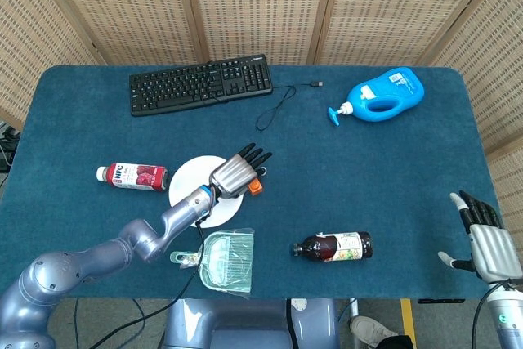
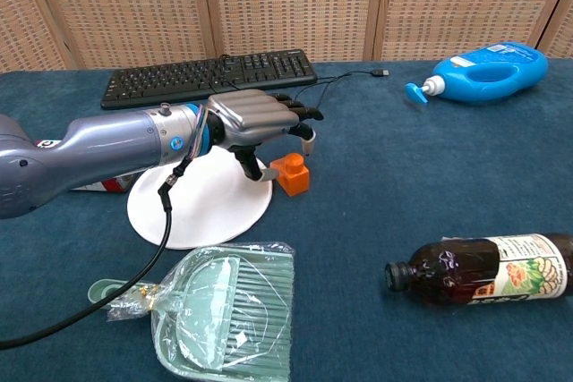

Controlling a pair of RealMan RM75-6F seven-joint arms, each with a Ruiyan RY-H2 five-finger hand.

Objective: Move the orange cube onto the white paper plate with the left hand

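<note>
The orange cube (image 2: pixel 292 174) (image 1: pixel 256 186) stands upright on the blue cloth, just off the right rim of the white paper plate (image 2: pixel 192 207) (image 1: pixel 189 176). My left hand (image 2: pixel 255 123) (image 1: pixel 233 176) hovers over the plate's right side with its fingers spread above the cube. Its thumb points down beside the cube's left face, and nothing is held in it. My right hand (image 1: pixel 486 243) is open at the table's near right corner, seen only in the head view.
A green dustpan (image 2: pixel 228 319) in plastic lies just in front of the plate. A red drink bottle (image 1: pixel 131 176) lies left of it. A dark bottle (image 2: pixel 479 270) lies front right. A black keyboard (image 2: pixel 210 76) and a blue jug (image 2: pixel 488 67) are at the back.
</note>
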